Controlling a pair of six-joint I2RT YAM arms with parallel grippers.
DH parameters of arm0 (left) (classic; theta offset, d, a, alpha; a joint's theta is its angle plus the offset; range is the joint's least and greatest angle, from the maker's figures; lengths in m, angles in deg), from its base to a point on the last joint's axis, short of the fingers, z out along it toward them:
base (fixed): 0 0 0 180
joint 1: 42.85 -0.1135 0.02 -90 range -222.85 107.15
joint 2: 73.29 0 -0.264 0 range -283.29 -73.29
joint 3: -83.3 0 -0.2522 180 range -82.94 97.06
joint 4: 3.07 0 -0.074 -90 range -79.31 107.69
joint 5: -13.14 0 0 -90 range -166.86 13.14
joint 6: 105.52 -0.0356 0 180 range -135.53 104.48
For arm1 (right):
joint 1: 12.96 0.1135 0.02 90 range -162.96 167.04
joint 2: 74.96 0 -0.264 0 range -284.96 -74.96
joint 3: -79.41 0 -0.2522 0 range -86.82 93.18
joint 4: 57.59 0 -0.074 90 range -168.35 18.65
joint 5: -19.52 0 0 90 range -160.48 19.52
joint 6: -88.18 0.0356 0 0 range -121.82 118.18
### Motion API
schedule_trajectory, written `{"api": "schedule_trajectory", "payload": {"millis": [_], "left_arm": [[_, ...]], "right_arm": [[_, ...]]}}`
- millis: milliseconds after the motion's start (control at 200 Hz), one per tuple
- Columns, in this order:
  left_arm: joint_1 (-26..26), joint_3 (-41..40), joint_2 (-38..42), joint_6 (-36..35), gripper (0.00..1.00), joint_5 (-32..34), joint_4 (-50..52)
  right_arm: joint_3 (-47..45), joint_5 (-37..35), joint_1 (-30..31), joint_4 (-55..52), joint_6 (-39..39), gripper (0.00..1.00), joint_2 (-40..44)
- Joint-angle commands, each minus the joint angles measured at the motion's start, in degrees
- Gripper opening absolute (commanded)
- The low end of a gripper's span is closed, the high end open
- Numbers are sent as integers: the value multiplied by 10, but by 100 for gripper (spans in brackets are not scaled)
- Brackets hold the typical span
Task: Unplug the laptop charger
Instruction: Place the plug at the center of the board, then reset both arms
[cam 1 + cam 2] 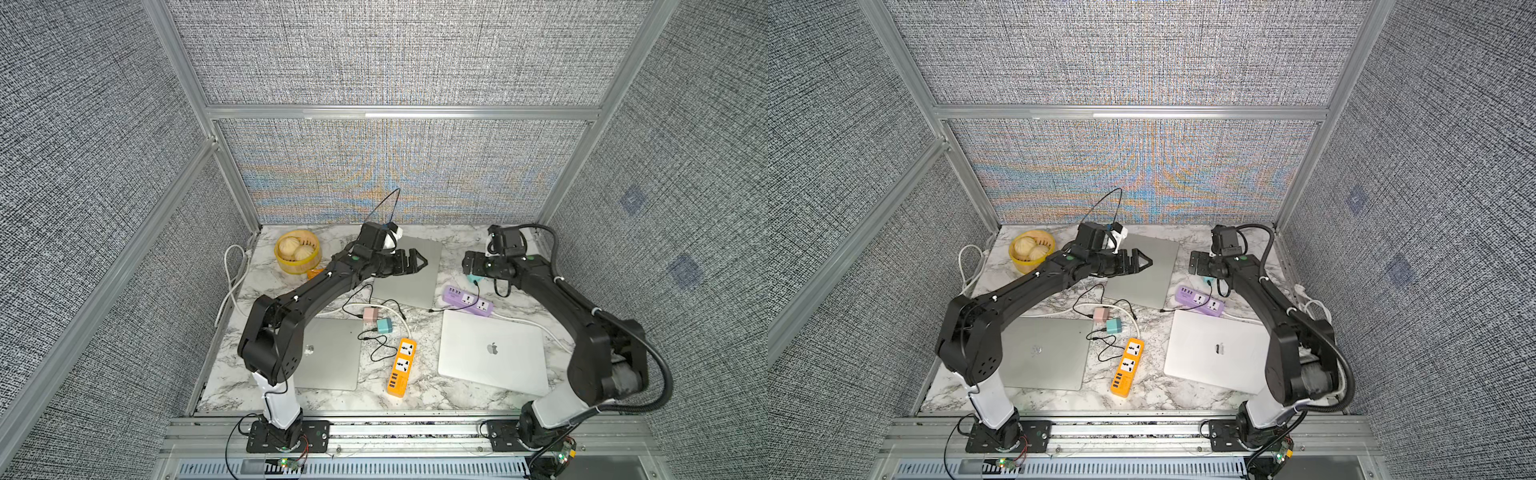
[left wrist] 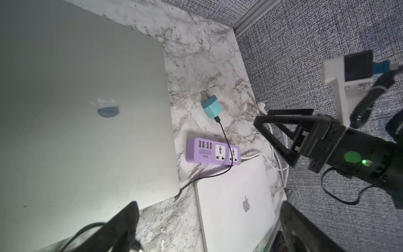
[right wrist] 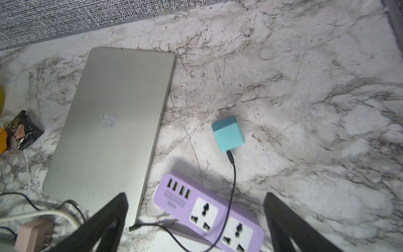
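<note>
A teal charger (image 3: pixel 227 134) lies on its side on the marble, just beyond the purple power strip (image 3: pixel 207 211), whose sockets are all empty. Its black cable (image 3: pixel 234 179) crosses the strip, and the free plug end (image 3: pixel 133 228) rests on the table by the back grey laptop (image 3: pixel 109 131). My right gripper (image 3: pixel 196 227) hovers open above the strip, holding nothing. My left gripper (image 1: pixel 417 262) hangs open over the back laptop (image 1: pixel 409 286), also holding nothing. In a top view the teal charger (image 1: pixel 471 279) peeks out under the right gripper (image 1: pixel 468 264).
A pink charger (image 1: pixel 370 313) and a second teal one (image 1: pixel 384 325) lie loose with tangled cables near an orange power strip (image 1: pixel 401 368). Closed laptops sit front left (image 1: pixel 330 357) and front right (image 1: pixel 492 353). A yellow basket of buns (image 1: pixel 297 251) stands at the back left.
</note>
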Motion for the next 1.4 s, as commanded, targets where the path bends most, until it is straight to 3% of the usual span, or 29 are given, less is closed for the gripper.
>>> {"api": "schedule_trajectory", "payload": {"millis": [0, 145, 220, 275, 480, 580, 710, 856, 996, 1146, 1211, 1271, 1396], "left_arm": [[-14, -60, 65, -77, 100, 108, -42], [-22, -209, 194, -100, 100, 295, -164], [-23, -304, 252, -166, 100, 368, -266], [-23, -367, 285, -220, 100, 401, -316], [-27, -460, 340, -317, 100, 582, -322], [-34, -511, 341, -362, 99, 587, -373], [-48, -552, 308, -380, 99, 644, -480], [-66, -561, 290, -435, 100, 669, -493], [-109, -643, 297, -402, 100, 622, -608], [-147, -669, 200, -395, 99, 605, -761], [-157, -658, 145, -372, 99, 612, -793], [-162, -651, 107, -399, 100, 591, -845], [-175, -639, 146, -363, 99, 567, -750]], "right_arm": [[-97, -34, 1, 145, -37, 99, 64], [-269, -124, 2, 318, -85, 99, 138], [-321, -183, -1, 372, -90, 99, 149], [-344, -189, -4, 392, -111, 99, 150], [-404, -241, -10, 511, -174, 99, 108], [-434, -217, -25, 585, -186, 99, 85], [-428, -190, -33, 561, -174, 99, 93], [-496, -151, -42, 699, -158, 99, 89], [-505, -137, -49, 756, -152, 99, 47], [-512, -133, -50, 854, -160, 99, -29], [-500, -124, -50, 801, -159, 99, -11], [-480, -120, -52, 747, -154, 99, 2], [-449, -132, -53, 729, -154, 99, -24]]}}
